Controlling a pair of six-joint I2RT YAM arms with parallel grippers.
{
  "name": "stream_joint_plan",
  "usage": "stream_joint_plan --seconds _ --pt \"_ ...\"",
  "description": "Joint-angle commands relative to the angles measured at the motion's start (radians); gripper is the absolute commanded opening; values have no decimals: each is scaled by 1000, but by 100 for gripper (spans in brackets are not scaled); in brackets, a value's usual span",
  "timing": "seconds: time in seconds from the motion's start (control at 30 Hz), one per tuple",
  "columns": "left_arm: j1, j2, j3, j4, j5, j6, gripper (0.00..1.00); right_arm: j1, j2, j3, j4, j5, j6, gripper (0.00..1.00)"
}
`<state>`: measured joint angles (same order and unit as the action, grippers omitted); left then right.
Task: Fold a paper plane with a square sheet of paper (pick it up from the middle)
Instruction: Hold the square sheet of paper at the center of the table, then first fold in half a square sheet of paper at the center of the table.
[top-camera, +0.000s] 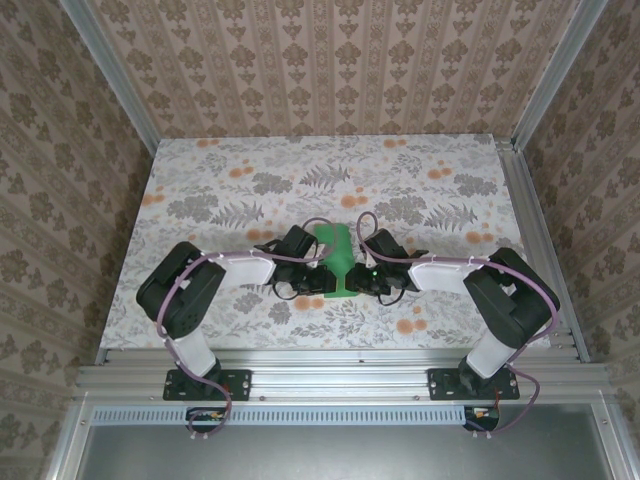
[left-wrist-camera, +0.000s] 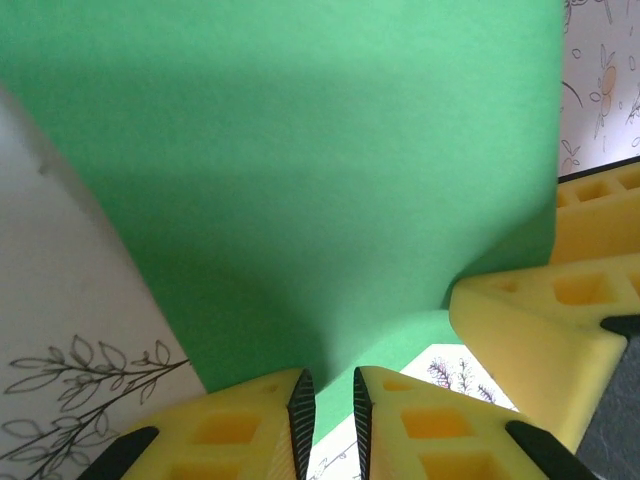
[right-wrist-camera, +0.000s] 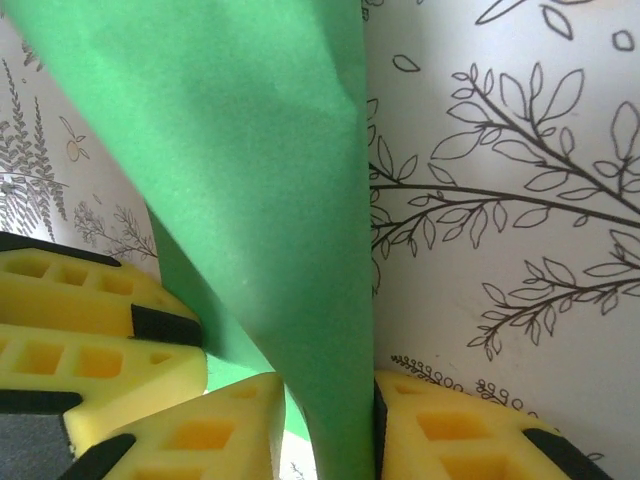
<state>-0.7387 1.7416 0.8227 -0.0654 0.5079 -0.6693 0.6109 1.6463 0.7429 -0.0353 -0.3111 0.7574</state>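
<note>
Square sheet of paper (top-camera: 338, 255) stood bowed between both grippers over the middle of the floral tabletop (top-camera: 250, 180). Left gripper (left-wrist-camera: 330, 388) stood part open at its lower edge. Right gripper (right-wrist-camera: 328, 402) straddled the sheet; whether it gripped was unclear. Risk: a slack right side would let the sheet slip, skewing the crease.

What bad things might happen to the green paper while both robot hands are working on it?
1. The left gripper and the right gripper both stand part open at the green paper, close together. If they close on it and pull apart, it might tear.
2. The paper bulges in a loose curve with no sharp crease, so a fold could come out crooked.
3. The yellow fingers of the two grippers sit very near each other and might bump.
</note>
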Motion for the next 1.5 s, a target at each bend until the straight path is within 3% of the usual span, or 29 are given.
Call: stream_joint_plan --seconds 0.0,0.3,0.47,0.77,1.03,1.47 --pt "-7 86 -36 -74 -67 47 24 -10 -17 -2 -112 36 -25 34" --pt "-7 111 -30 -80 -80 67 24 -65 -133 23 -282 98 -108 41" --pt "-9 116 -28 -76 -80 70 23 -57 -163 27 -198 -15 -69 34" --pt "-11 115 -31 -72 -81 70 23 -28 -103 26 -41 -118 13 21" --pt "-13 116 -26 -80 -80 77 23 -35 -1 40 -47 -98 -32 19" --pt "-13 125 -20 -104 -85 97 23 -96 25 -11 -103 -67 -113 18"
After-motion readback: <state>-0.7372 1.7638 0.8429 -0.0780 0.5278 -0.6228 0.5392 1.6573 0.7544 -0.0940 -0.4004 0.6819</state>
